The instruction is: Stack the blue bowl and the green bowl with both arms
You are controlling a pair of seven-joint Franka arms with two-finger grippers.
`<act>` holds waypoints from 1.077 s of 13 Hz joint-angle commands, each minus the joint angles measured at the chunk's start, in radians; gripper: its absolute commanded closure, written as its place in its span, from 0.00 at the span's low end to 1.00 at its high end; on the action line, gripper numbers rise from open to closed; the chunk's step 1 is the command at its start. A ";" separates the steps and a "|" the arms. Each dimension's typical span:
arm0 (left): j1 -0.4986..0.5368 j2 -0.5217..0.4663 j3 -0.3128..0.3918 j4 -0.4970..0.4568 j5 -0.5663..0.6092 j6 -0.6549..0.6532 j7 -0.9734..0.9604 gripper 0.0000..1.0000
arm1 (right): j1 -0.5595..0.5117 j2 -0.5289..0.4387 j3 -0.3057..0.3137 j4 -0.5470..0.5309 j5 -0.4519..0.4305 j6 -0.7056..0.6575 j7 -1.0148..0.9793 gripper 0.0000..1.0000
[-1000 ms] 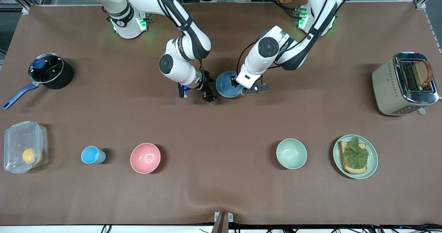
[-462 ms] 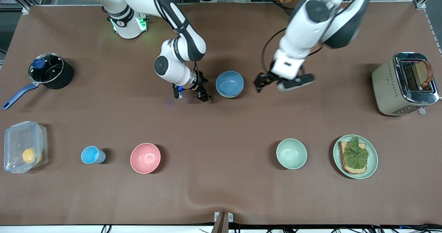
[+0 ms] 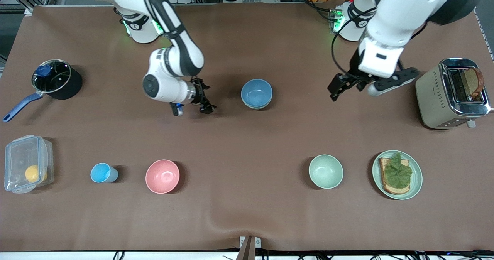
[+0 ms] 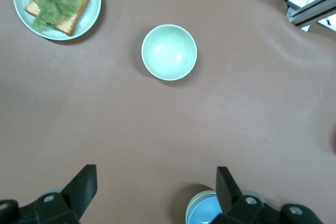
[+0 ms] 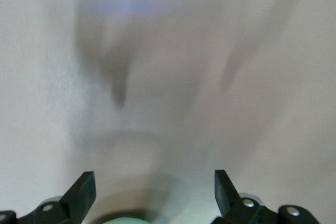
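The blue bowl [image 3: 256, 92] sits nested in the green bowl [image 3: 253, 107], of which only a thin rim shows under it, at the table's middle. The stack also shows at the edge of the left wrist view, blue bowl [image 4: 206, 214] in green rim [image 4: 191, 209]. My left gripper [image 3: 336, 87] is open and empty, up in the air between the stack and the toaster; it shows open in its wrist view [image 4: 156, 192]. My right gripper [image 3: 207, 100] is open and empty, low beside the stack toward the right arm's end; its wrist view [image 5: 152, 195] shows blurred table.
A toaster [image 3: 451, 94] with bread stands at the left arm's end. Nearer the front camera are a mint-green bowl [image 3: 325, 171], a plate with toast [image 3: 415, 183], a pink bowl [image 3: 162, 176], a light-blue cup [image 3: 102, 173] and a clear box [image 3: 23, 163]. A pot [image 3: 58, 79] stands at the right arm's end.
My left gripper left the blue bowl's rim, rose and swung toward the toaster. My right gripper drew away from the stack toward the right arm's end. The bowls stayed put.
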 commanded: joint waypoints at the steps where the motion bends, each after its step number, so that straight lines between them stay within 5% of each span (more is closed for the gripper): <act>1: -0.070 0.034 0.122 0.070 0.016 -0.040 0.101 0.00 | 0.003 -0.075 -0.070 -0.025 -0.096 -0.109 -0.010 0.00; 2: -0.102 0.031 0.198 0.076 0.004 -0.048 0.164 0.00 | 0.003 -0.096 -0.092 -0.020 -0.148 -0.151 -0.010 0.00; 5: -0.097 0.062 0.265 0.183 -0.024 -0.188 0.304 0.00 | -0.015 -0.118 -0.207 0.064 -0.311 -0.369 -0.054 0.00; 12: -0.086 0.051 0.354 0.280 -0.024 -0.409 0.514 0.00 | -0.455 -0.155 -0.190 0.148 -0.400 -0.592 -0.689 0.00; 14: -0.090 0.056 0.357 0.315 -0.013 -0.475 0.516 0.00 | -0.558 -0.158 -0.134 0.165 -0.435 -0.597 -0.800 0.00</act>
